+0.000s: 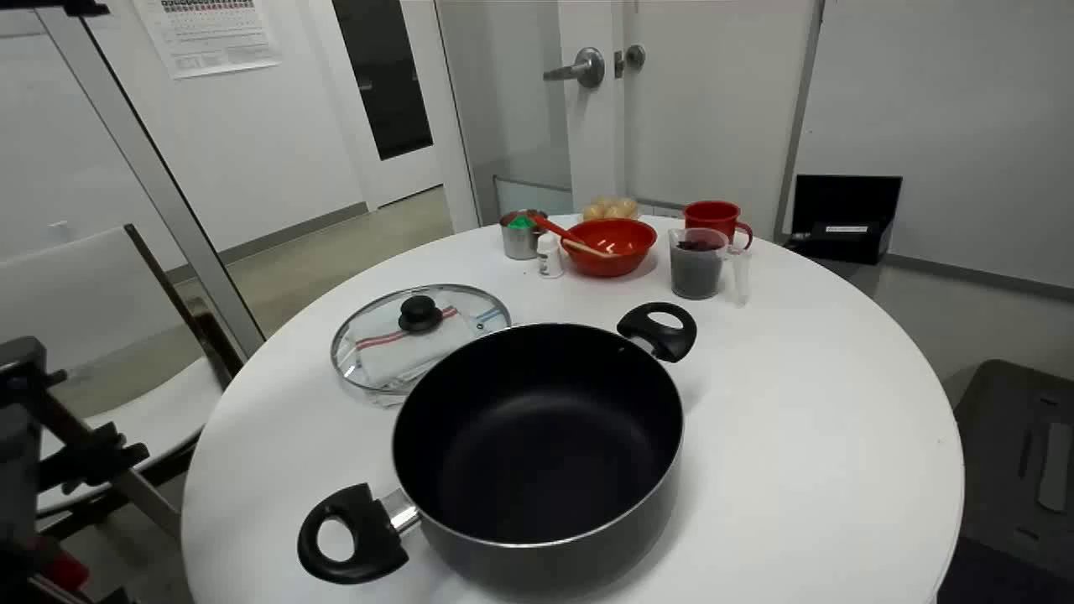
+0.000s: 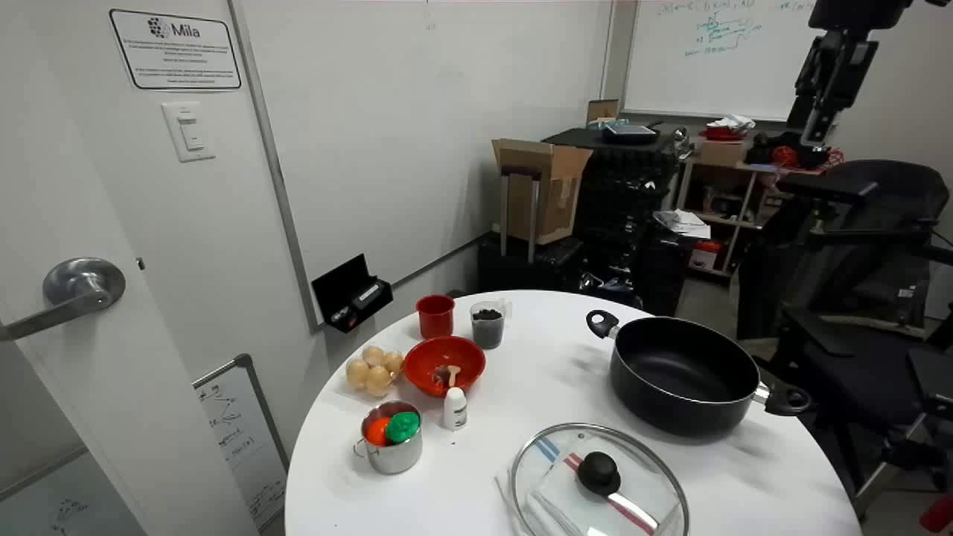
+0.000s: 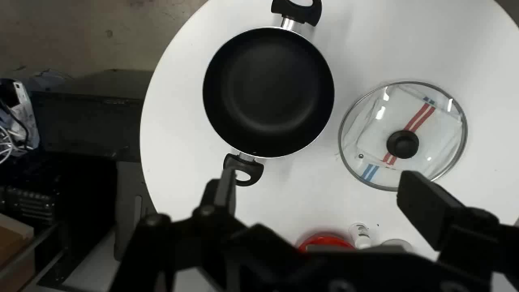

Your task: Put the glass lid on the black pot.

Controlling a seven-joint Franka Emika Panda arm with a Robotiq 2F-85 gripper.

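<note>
The glass lid [image 1: 419, 335] lies flat, knob up, over a folded white cloth with red and blue stripes. It also shows in an exterior view [image 2: 599, 480] and in the wrist view [image 3: 402, 144]. The black pot [image 1: 537, 445] stands uncovered beside the lid, its inside bare, in both exterior views [image 2: 681, 372] and the wrist view [image 3: 269, 93]. My gripper [image 3: 319, 182] is open and empty, well above the table. In the wrist view its fingers overlap a pot handle and the lid's rim, apart from both. It also hangs high in an exterior view [image 2: 819, 134].
A red bowl [image 2: 444, 365] with a utensil, a small white bottle [image 2: 455, 409], a metal cup [image 2: 394, 454] with coloured items, a red mug [image 2: 435, 316], a measuring cup [image 2: 488, 327] and several round tan items [image 2: 374, 370] stand grouped on the round white table [image 1: 805, 470].
</note>
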